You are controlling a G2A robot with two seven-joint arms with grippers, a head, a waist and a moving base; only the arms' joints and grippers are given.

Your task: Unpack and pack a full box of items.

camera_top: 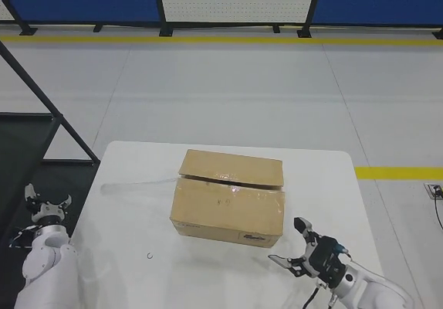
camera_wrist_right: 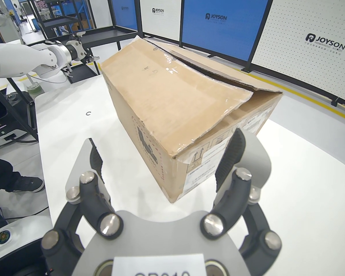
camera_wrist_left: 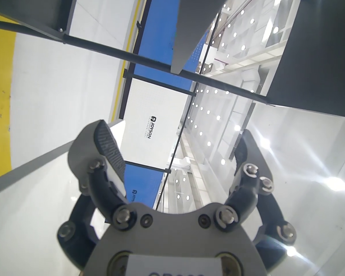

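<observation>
One cardboard box (camera_top: 229, 199) sits centrally on the white table (camera_top: 129, 255), its top apparently unsealed. We see the right gripper (camera_wrist_right: 166, 142) spread empty near its corner, the left gripper (camera_top: 48, 202) spread empty beyond the table edge.

The box (camera_top: 229, 197) is being seen in light brown all over, with small dark marks printed on one side and shiny clear tape across its top, while the table (camera_top: 129, 232) is being seen in plain white with one tiny black ring (camera_top: 150, 256) on it. The right gripper (camera_wrist_right: 166, 147) and the left gripper (camera_wrist_left: 174, 132) are being shown in grey metal, with black pads (camera_wrist_right: 231, 159) lined in thin ridges. The pale grey floor (camera_top: 245, 93) is being crossed by yellow lines (camera_top: 206, 39), the panels (camera_wrist_right: 218, 27) are being shown in blue and in white with rows of little dots, and the rack (camera_top: 21, 85) is being shown in black.
</observation>
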